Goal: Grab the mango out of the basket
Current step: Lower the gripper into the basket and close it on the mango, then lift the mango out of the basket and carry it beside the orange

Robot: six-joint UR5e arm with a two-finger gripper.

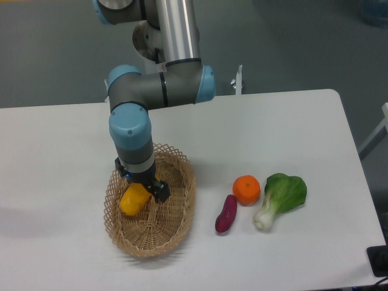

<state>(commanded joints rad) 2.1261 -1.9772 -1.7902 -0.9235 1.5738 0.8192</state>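
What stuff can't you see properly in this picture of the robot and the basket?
- The upper end of the mango: the gripper covers it in the fixed camera view.
- Whether the fingers are touching the mango: the view from above doesn't show it.
- The far inner wall of the basket: the arm stands in front of it.
- The top of the arm: cut off by the upper edge.
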